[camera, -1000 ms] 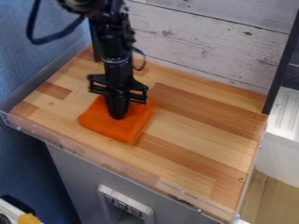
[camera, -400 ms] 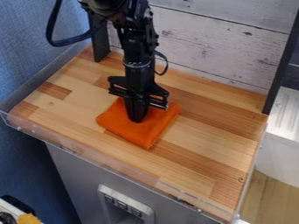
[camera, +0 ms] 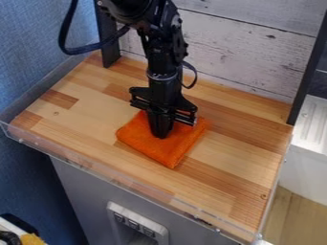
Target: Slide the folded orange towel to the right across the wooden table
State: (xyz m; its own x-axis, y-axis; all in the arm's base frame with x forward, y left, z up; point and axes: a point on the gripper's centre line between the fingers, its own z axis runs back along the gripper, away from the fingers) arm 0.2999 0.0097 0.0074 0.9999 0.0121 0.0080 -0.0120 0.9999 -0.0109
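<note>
On the worktop [camera: 223,186], the folded orange cloth [camera: 137,136] lies near the middle, clear of every edge. The gripper [camera: 161,136], clenched, rests on it, apparently for sliding it; the next move probably calls for even downward pressure.

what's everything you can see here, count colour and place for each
folded cloth: 1, orange, on the worktop, below the tool
worktop: 1, light and darker brown wood strips, centre
edge strip: 1, clear, along the worktop's front
plank wall: 1, whitish, behind the worktop
uprights: 2, black, worktop's back left and right
side wall: 1, blue, left
front panel: 1, grey, under the worktop
ribbed surface: 1, white, right
unclear item: 1, yellow, bottom left corner
arm: 1, black, from the top
tool: 1, black, tip at the cloth
</note>
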